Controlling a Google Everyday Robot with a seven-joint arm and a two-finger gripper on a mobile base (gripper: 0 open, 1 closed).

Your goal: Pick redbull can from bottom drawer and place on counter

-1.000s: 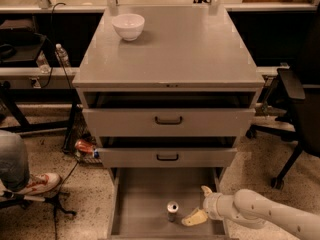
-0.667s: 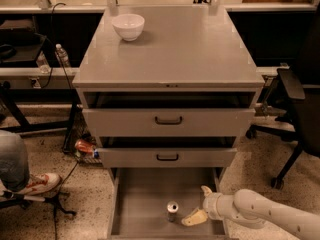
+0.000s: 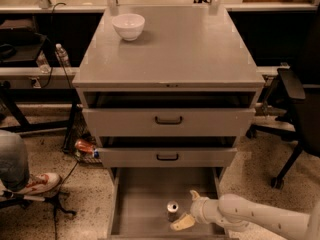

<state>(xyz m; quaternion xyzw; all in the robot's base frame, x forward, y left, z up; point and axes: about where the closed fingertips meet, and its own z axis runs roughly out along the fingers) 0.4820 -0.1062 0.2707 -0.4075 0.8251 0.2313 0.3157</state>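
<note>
Evidently lined up for a grasp, the pale two-finger gripper (image 3: 188, 209) hung spread open just beside the slim silver redbull can (image 3: 172, 207), which stood upright on the wide grey metal bottom drawer (image 3: 140, 204) floor.

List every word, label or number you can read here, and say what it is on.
No text can be read anywhere.
redbull can, upright in the bottom drawer: its markings cannot be made out.
The gripper, jaws open, sits just right of the can and shows no lettering.
</note>
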